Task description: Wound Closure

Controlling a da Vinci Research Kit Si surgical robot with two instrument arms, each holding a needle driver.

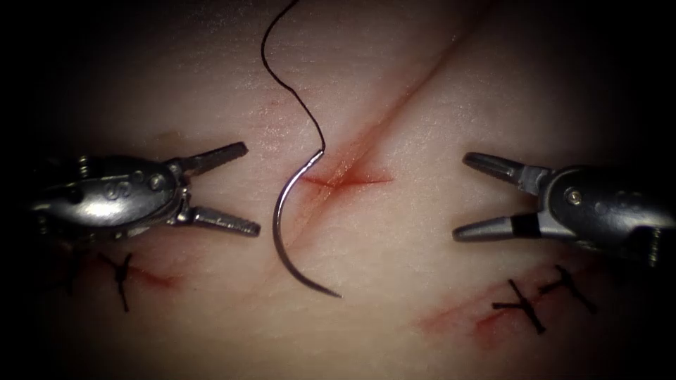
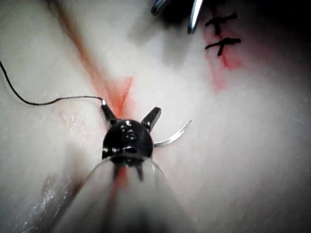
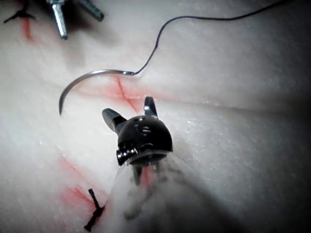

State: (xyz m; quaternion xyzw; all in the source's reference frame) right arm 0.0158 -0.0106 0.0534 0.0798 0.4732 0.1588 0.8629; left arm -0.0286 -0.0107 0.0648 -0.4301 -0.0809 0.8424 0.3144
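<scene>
The curved needle (image 1: 283,232) lies flat on the tissue (image 1: 394,302), just left of the cut (image 1: 366,144), held by neither tool and not in the tissue. Its dark thread (image 1: 285,77) runs from the needle's upper end toward the top of the picture. My left tool (image 1: 252,188) sits left of the needle with its jaws open and empty. My right tool (image 1: 461,197) waits right of the cut, jaws open and empty. The needle (image 3: 85,82) and thread (image 3: 194,19) also appear in the right wrist view beyond the right tool (image 3: 129,109). The left tool (image 2: 129,116) stands beside the needle (image 2: 172,137).
Red fluid (image 1: 348,177) marks the cut's middle. Finished stitches with cut thread ends sit at lower left (image 1: 121,278) and lower right (image 1: 539,299), each on a short reddened cut.
</scene>
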